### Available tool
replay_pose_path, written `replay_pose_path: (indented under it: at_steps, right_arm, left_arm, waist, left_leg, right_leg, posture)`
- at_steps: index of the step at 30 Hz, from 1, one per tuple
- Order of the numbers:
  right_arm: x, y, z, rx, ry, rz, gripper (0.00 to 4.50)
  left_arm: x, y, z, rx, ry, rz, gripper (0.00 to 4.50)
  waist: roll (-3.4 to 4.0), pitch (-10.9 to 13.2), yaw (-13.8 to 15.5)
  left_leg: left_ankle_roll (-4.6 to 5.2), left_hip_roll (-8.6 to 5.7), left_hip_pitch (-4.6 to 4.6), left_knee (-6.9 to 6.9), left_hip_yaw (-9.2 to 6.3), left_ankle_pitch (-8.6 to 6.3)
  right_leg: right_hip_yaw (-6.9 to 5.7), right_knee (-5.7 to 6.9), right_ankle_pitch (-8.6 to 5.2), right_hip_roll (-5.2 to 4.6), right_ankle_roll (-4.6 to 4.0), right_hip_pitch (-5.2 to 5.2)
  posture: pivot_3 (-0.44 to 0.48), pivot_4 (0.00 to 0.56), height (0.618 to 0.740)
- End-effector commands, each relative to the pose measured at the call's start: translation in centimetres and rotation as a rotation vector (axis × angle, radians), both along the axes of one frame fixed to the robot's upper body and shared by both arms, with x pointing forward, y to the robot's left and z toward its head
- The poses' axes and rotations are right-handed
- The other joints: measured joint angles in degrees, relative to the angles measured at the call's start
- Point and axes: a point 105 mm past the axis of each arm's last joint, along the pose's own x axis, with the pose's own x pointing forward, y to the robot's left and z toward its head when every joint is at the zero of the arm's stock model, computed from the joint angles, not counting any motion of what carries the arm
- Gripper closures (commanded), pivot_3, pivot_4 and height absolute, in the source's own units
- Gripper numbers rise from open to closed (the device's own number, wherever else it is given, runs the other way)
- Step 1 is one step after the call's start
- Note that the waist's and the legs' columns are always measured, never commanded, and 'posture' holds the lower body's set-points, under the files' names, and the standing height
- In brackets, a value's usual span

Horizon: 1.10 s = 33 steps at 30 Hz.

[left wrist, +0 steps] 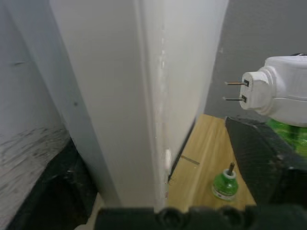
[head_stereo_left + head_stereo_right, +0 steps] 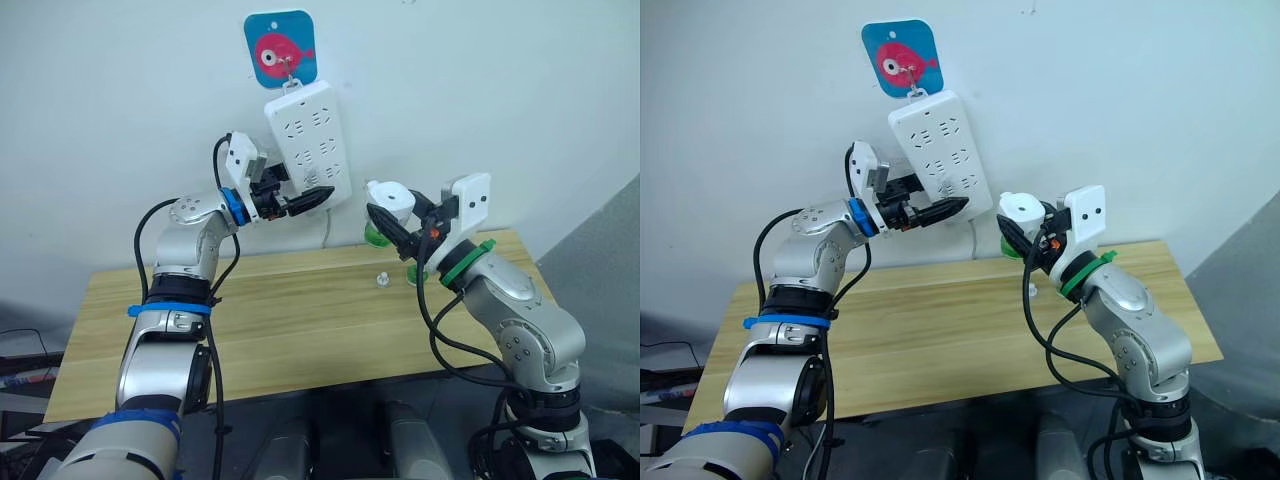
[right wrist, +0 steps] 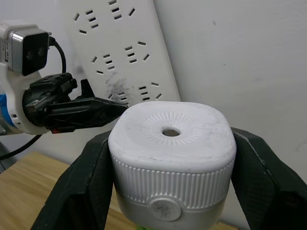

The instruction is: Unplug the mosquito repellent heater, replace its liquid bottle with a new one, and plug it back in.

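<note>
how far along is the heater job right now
Unplugging looks done: the small white rounded heater is off the long white power strip, held in the right gripper, prongs bare. A green bottle sits under it; whether new, I cannot tell. The left gripper steadies the strip. Plugging in remains.

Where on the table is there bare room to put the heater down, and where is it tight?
The table is bare across its left, middle and front. It is crowded at the back right: a small white cap and a green bottle stand there, under the right tool holding the heater. The left tool grips the power strip on the wall.
</note>
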Motion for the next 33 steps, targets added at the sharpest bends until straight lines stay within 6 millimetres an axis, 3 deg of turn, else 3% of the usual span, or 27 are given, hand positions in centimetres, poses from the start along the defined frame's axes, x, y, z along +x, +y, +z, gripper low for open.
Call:
replay_pose_path:
  at_steps: [1,6,18,33]
  right_arm:
    - [-0.9,1.0,1.5,0.01,-0.061,0.055,1.51]
    - [-1.1,1.9,1.6,-0.03,-0.074,0.096,1.51]
    - [0.7,3.2,2.2,-0.037,-0.072,0.064,1.51]
    - [0.5,3.8,3.2,-0.031,-0.121,0.081,1.51]
  left_arm:
    - [-0.7,-0.9,1.3,-0.025,-0.036,-0.045,1.76]
    - [-1.1,-1.3,1.5,-0.051,0.001,-0.082,3.11]
    - [-1.7,-1.2,0.9,-0.018,0.054,-0.112,3.13]
    - [-1.9,-1.3,0.6,-0.004,0.061,-0.121,3.13]
  waist:
    - [0.0,0.0,0.0]
    - [0.0,0.0,-0.1]
    - [0.0,0.0,-0.1]
    - [0.01,0.0,-0.2]
  left_leg:
    - [0.0,0.0,0.0,0.0,0.0,0.0]
    - [0.01,-0.01,-0.01,0.0,0.0,0.0]
    - [0.01,-0.02,-0.02,-0.04,-0.04,-0.01]
    - [0.01,-0.02,-0.01,-0.04,-0.04,-0.01]
  right_leg:
    - [0.01,0.0,0.0,0.0,0.0,0.0]
    - [0.01,-0.02,0.0,0.0,0.0,0.0]
    - [-0.02,-0.03,0.0,-0.01,0.0,-0.02]
    - [-0.01,-0.02,0.0,-0.01,0.0,-0.03]
  posture:
    - [-0.16,0.192,0.74]
    - [-0.162,0.196,0.74]
    - [-0.157,0.205,0.74]
    - [-0.161,0.211,0.74]
